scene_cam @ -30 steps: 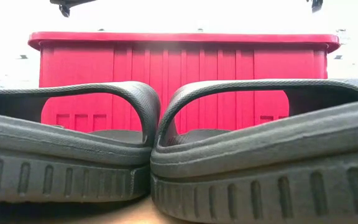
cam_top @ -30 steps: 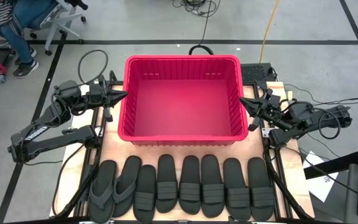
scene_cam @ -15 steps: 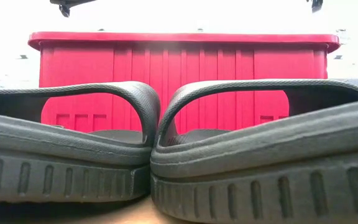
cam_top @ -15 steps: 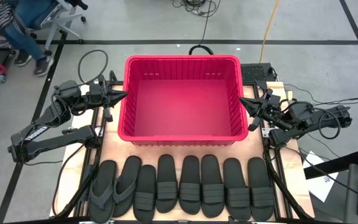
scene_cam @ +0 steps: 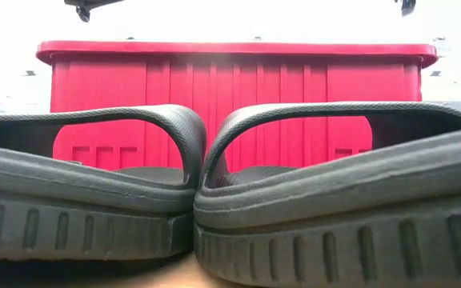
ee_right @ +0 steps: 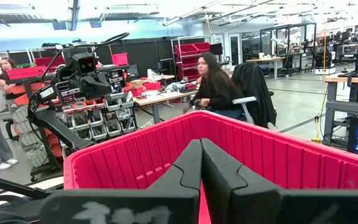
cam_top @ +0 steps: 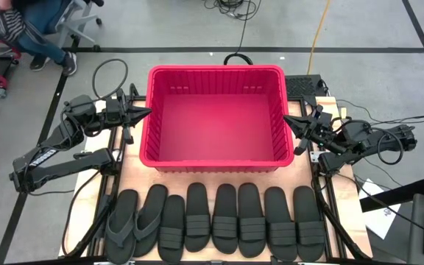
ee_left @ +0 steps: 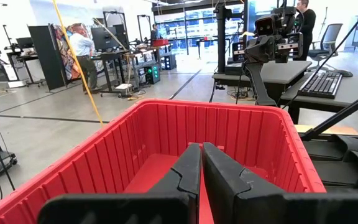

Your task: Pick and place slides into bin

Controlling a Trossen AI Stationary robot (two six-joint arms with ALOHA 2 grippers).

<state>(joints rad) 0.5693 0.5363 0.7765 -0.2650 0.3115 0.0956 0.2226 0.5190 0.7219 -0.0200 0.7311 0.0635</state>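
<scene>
Several dark rubber slides (cam_top: 219, 218) lie side by side, soles down, along the table's near edge; the two at the left (cam_top: 135, 221) have thong straps. In the low view two of them (scene_cam: 214, 200) fill the foreground. The red bin (cam_top: 216, 118) stands behind them at mid-table and holds nothing. My left gripper (cam_top: 147, 112) is shut beside the bin's left rim, pointing at it (ee_left: 201, 155). My right gripper (cam_top: 285, 120) is shut beside the bin's right rim (ee_right: 199, 152). Both are empty.
Bare wooden table (cam_top: 135, 177) shows in a narrow strip between bin and slides. Cables (cam_top: 109, 73) loop behind the left arm. A dark box (cam_top: 304, 85) sits at the far right corner. A seated person (cam_top: 20, 29) is beyond the far left corner; other people show in the room.
Both arms have kept still. Only the seated person beyond the table's far left corner has shifted their legs.
</scene>
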